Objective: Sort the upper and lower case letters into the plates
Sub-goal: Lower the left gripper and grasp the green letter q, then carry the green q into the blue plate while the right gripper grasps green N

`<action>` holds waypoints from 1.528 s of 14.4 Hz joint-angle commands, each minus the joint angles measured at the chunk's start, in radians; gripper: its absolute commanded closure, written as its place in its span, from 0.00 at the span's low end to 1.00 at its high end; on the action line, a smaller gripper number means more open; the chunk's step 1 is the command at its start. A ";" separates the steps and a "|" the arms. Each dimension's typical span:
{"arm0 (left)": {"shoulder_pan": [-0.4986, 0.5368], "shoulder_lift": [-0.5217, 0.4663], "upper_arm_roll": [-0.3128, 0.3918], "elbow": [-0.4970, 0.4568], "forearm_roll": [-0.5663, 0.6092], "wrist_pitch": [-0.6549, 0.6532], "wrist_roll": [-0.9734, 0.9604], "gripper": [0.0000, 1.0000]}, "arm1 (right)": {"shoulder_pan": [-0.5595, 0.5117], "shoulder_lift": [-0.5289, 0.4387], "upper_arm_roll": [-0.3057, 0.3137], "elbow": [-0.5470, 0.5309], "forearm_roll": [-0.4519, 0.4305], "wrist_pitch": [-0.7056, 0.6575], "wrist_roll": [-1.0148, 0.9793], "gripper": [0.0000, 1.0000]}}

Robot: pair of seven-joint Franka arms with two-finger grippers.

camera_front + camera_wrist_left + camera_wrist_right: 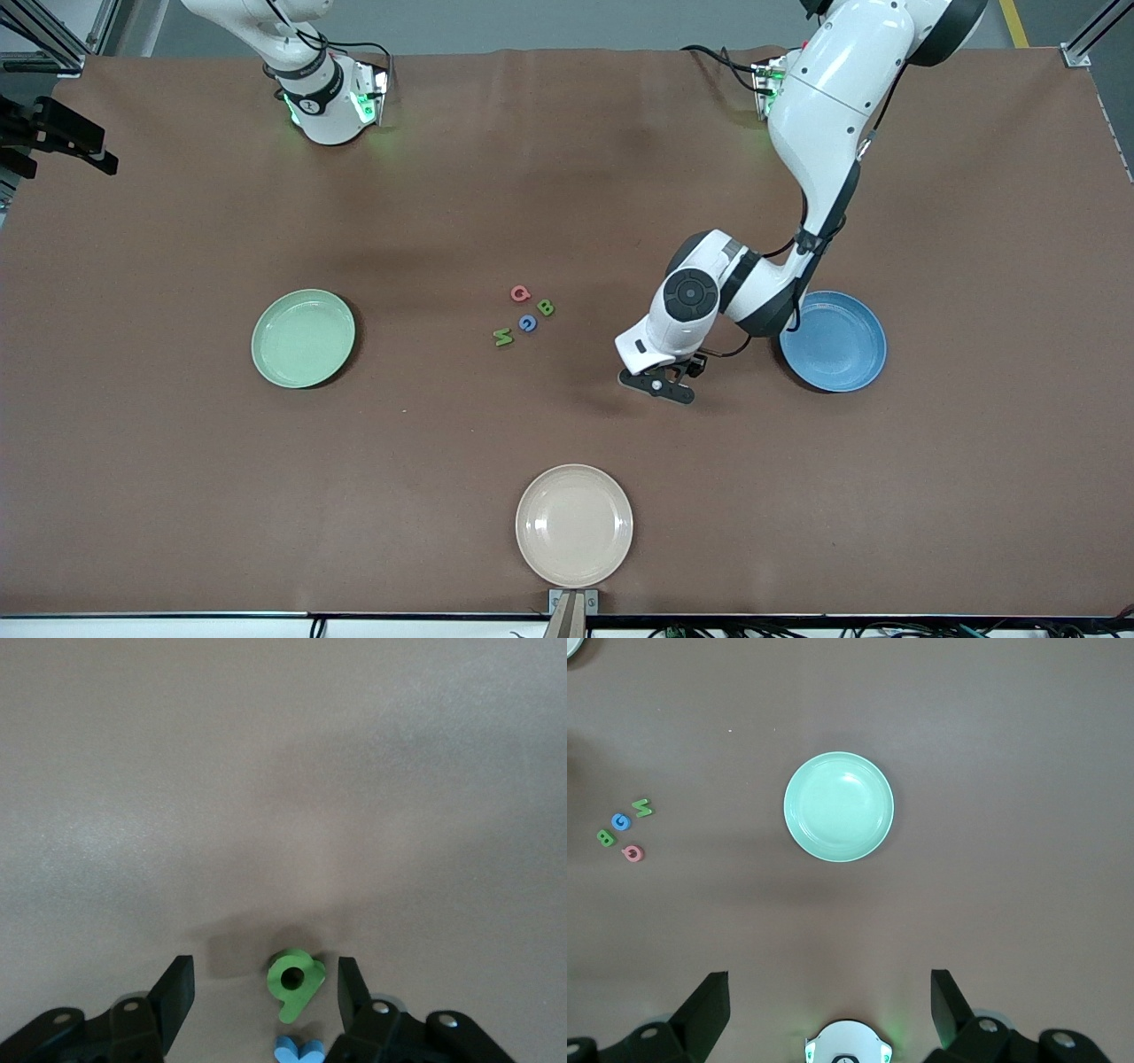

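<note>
left gripper (657,383) is held low, fingers parted round a green letter (296,981), blue letter (299,1051) beside. q, b, g, m cluster (523,315) lies btwn green plate (303,338) and blue plate (834,340). cream plate (574,525) is nearest cam. right gripper (829,1010) waits, spread wide.

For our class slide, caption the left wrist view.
Left tool, open, straddles a small green letter on the brown table, a blue letter beside it.

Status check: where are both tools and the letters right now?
Left tool low on the table, open around green letter, beside blue plate. Right tool open, waiting above green plate. Four letters mid-table.
</note>
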 commanded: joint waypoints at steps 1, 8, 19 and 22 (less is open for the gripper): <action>0.004 -0.007 -0.005 -0.023 0.017 0.021 0.009 0.33 | -0.011 -0.022 0.011 -0.015 0.002 0.000 -0.007 0.00; 0.004 -0.007 -0.007 -0.031 0.017 0.033 0.012 0.40 | -0.010 -0.021 0.011 -0.014 0.002 -0.013 -0.003 0.00; 0.001 0.002 -0.007 -0.035 0.017 0.050 0.011 0.59 | -0.022 0.059 0.006 0.034 -0.001 -0.004 -0.010 0.00; 0.001 0.002 -0.007 -0.035 0.017 0.050 0.011 0.65 | -0.042 0.126 0.004 0.029 -0.003 0.036 -0.010 0.00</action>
